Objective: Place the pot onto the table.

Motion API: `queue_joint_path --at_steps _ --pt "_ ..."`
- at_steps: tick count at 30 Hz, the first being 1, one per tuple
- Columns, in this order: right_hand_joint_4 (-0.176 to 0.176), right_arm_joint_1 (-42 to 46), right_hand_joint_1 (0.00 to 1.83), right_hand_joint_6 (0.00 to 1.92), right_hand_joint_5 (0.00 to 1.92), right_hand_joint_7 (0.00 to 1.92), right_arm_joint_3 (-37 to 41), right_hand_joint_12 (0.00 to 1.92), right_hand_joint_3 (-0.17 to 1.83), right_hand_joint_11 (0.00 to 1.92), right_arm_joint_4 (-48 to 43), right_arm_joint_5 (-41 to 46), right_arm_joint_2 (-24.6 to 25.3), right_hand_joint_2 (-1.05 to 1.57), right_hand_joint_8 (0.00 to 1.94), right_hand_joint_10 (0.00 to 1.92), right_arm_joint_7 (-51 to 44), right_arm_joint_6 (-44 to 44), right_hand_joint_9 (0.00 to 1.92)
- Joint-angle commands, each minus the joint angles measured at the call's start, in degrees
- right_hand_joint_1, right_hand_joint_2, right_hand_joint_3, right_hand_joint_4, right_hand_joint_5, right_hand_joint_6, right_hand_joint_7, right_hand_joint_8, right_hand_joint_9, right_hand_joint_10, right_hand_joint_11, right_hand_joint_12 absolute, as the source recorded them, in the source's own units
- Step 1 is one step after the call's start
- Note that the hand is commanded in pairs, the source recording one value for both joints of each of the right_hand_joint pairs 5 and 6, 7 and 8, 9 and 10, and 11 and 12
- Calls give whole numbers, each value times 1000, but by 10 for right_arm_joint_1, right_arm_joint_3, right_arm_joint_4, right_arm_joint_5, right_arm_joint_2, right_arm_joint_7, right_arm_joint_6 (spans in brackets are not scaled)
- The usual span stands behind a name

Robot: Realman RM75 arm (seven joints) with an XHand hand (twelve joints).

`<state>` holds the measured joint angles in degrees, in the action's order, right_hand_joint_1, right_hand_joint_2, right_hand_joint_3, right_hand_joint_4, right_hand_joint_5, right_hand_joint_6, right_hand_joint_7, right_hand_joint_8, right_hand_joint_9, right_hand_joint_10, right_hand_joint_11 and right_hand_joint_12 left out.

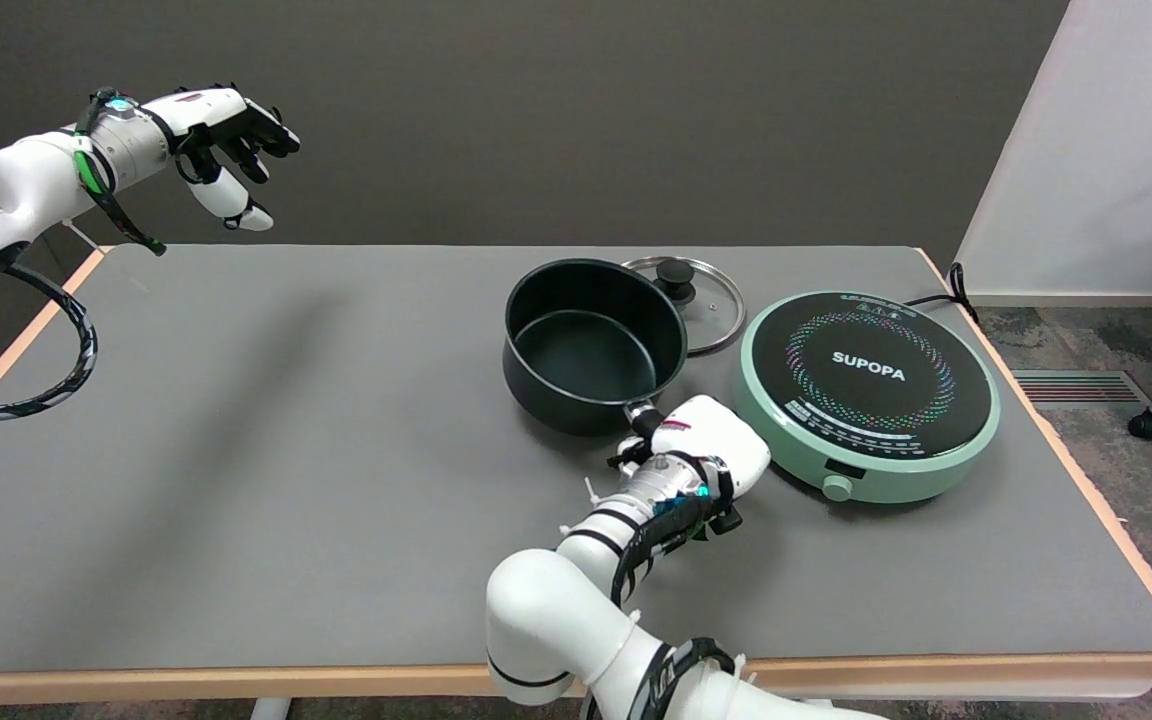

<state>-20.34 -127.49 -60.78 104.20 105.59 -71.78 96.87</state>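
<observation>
Dark grey wall, carpeted floor

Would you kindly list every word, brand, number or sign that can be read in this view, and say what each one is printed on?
"SUPOPA": white letters on the black glass top of the green induction cooker.
Small white markings along the cooker top's rims, front and back: too small to read.
Small red-and-white label on the back of the right hand: blurred, not readable.
The pot, the glass lid and the table show no readable text.
</observation>
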Motion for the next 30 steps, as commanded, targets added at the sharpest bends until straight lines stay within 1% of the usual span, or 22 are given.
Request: queue_joint_path --at_steps 1,3,5,8,11,14,16,18,22,24,30 --pt "-85 -20 980 1772 1772 1772 6 1772 664 1772 16 17 5 1313 1772 1772 -4 3 1772" --pt "-90 -19 977 1734 1734 1734 6 1734 657 1734 11 16 4 1310 1734 1734 -5 6 1734" --pt "-98 -17 970 1638 1638 1638 6 1638 643 1638 5 16 2 1304 1638 1638 -5 7 1638" --pt "-101 -14 970 1553 1553 1553 5 1553 603 1553 -2 13 -1 1298 1553 1553 -5 7 1553" --pt "-95 -12 979 1461 1461 1461 5 1461 582 1461 -5 9 -1 1262 1461 1461 -5 7 1461" --pt "-72 -11 1000 1349 1349 1349 1 1349 607 1349 -6 8 -1 1174 1349 1349 -5 7 1349" --pt "-43 -10 1017 1266 1266 1266 -3 1266 642 1266 -6 8 -1 1074 1266 1266 -5 7 1266" --pt "-22 -10 1033 1200 1200 1200 -6 1200 697 1200 -7 1 -1 965 1200 1200 -5 5 1200" --pt "6 -6 1044 1069 1069 1069 -17 1069 926 1069 -7 -29 -1 691 1069 1069 -5 2 1069" --pt "6 -3 1048 1071 1071 1071 -21 1071 1016 1071 -7 -49 2 594 1071 1071 -12 2 1071" --pt "7 5 1062 1063 1063 1063 -30 1063 1147 1063 -28 -61 6 448 1063 1063 -33 3 1063"
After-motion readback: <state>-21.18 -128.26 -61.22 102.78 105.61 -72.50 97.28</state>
